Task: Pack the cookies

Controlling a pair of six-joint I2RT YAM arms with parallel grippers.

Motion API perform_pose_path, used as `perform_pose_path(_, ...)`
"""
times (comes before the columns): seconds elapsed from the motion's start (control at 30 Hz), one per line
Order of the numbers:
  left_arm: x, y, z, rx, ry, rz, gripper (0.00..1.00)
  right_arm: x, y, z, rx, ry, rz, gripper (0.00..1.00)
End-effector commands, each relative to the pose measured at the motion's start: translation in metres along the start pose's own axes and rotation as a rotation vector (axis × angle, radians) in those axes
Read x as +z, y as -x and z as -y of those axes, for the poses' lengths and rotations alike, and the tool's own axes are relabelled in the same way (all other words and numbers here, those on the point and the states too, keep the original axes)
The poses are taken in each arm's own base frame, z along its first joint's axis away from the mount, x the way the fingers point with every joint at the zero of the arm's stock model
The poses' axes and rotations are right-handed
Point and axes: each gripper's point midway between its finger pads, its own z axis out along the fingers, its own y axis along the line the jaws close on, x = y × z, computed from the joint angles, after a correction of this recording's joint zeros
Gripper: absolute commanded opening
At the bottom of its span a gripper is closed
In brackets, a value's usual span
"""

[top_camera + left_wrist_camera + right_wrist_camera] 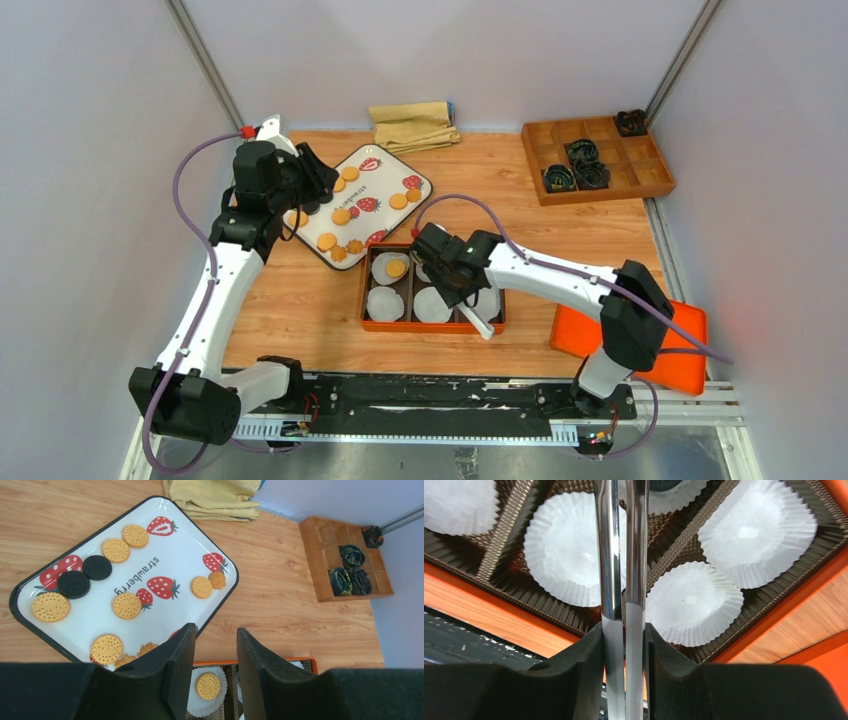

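Note:
The cookies (pixel 340 215) lie on a white strawberry-print tray (pixel 385 180): several golden-orange ones (pixel 126 605) and two black ones (pixel 97 567). One golden cookie (pixel 396 268) sits in a white paper cup in the far-left cell of the orange box (pixel 432 326); it also shows in the left wrist view (pixel 207 685). My left gripper (pixel 216 630) is open and empty, above the tray's back-left side. My right gripper (pixel 624 627) is shut on metal tongs (pixel 621 555) over the box's cups (pixel 465 295). The tong tips reach a cup at the top edge and are cut off there.
A folded yellow cloth (pixel 413 125) lies at the back. A wooden compartment tray (pixel 600 160) with dark rolled items stands at the back right. An orange lid (pixel 680 340) lies at the near right. Other cups in the box (pixel 694 602) hold nothing but one black cookie.

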Motion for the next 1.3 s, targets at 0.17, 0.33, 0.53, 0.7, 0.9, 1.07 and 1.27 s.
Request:
perform_pose_path(0.17, -0.005, 0.002, 0.005, 0.018, -0.012, -0.001, 0.42, -0.069, 0.045, 0.023, 0.041, -0.063, 0.213, 0.28)
perform_pose_path(0.33, -0.002, 0.001, 0.007, 0.005, -0.028, -0.004, 0.42, -0.086, 0.067, 0.051, 0.059, -0.201, 0.307, 0.29)
perform_pose_path(0.53, 0.0, 0.003, 0.008, 0.006, -0.031, 0.0, 0.42, -0.07, 0.088, 0.121, 0.137, -0.433, 0.264, 0.36)
perform_pose_path(0.7, 0.006, 0.004, 0.009, 0.005, -0.038, -0.005, 0.42, -0.043, 0.11, 0.189, 0.248, -0.535, 0.195, 0.36)
perform_pose_path(0.9, 0.012, 0.005, 0.005, 0.021, -0.017, -0.009, 0.41, -0.018, 0.148, 0.205, 0.186, -0.564, 0.186, 0.38)
perform_pose_path(1.07, 0.018, 0.0, 0.003, 0.015, -0.017, -0.021, 0.41, 0.03, 0.143, 0.236, 0.198, -0.606, 0.072, 0.4)
perform_pose_path(1.27, 0.029, -0.007, -0.001, 0.005, -0.013, -0.039, 0.41, 0.089, 0.134, 0.259, 0.284, -0.486, 0.019, 0.4)
